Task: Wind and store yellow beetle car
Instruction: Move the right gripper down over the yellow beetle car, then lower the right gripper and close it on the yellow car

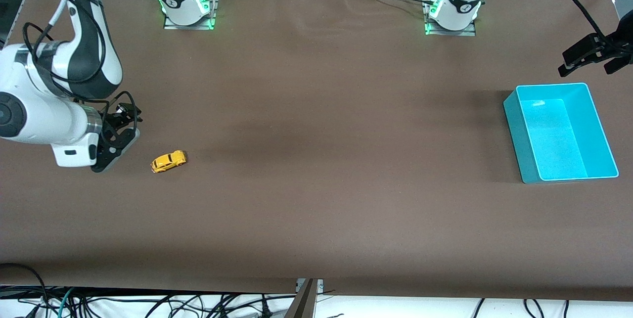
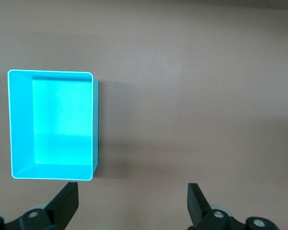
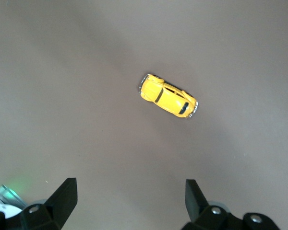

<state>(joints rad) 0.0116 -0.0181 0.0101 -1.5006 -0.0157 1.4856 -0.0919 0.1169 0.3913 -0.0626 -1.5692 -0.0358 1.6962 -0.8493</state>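
Right gripper (image 1: 114,152) is up in the air at the right arm's end of the table, fingers spread wide, nothing between them. In the right wrist view both fingertips (image 3: 67,191) frame bare tabletop, and the yellow beetle car (image 3: 168,96) sits clear of them, not touching either finger.

The car (image 1: 168,161) is on its wheels on the brown table (image 1: 316,159), just beside the right gripper, toward the middle of the table from it. It lies diagonally, not square to the table edges. Roof and dark windows face up.

Left gripper (image 1: 591,56) is also up in the air, at the left arm's end of the table, close to the cyan bin (image 1: 514,130). Fingers spread as wide as they go, holding nothing. In the left wrist view its fingertips (image 2: 69,196) show apart at the frame edge, one of them just off a corner of the bin (image 2: 20,124).

The bin stands upright on the table, open side up, only its own cyan floor visible inside. Car and bin are well apart, at the two ends of the table.

Neither gripper touches the car or the bin.
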